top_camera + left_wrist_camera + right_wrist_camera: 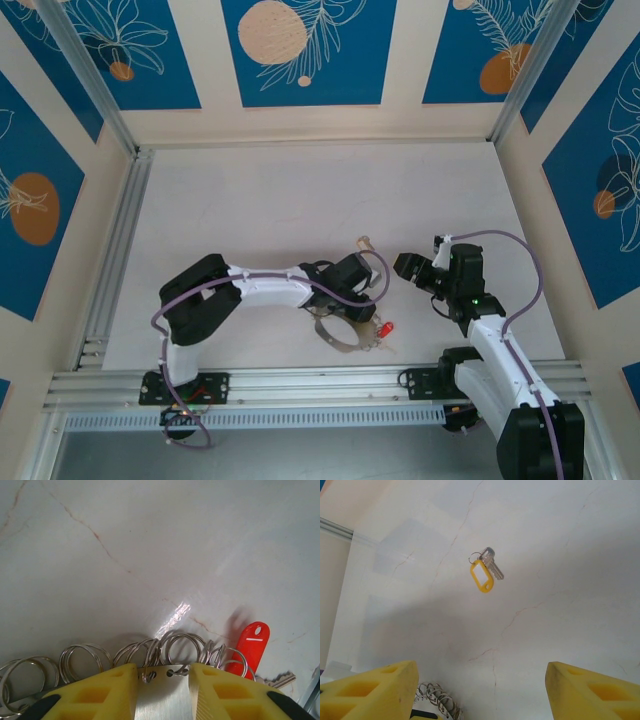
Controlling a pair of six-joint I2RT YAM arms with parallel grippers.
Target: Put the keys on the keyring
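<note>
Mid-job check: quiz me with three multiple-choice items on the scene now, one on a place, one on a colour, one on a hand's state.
1. Where is the silver key with the yellow plastic tag? A) in a bowl B) on the bare white tabletop C) in a drawer
2. What colour is the plastic tag beside the small silver split rings? A) red B) green C) blue
3. The right hand is: A) open, nothing between its fingers B) shut on a key C) shut on a ring
Answers: B, table all around it; A, plainly red; A, fingers wide apart, only table between.
</note>
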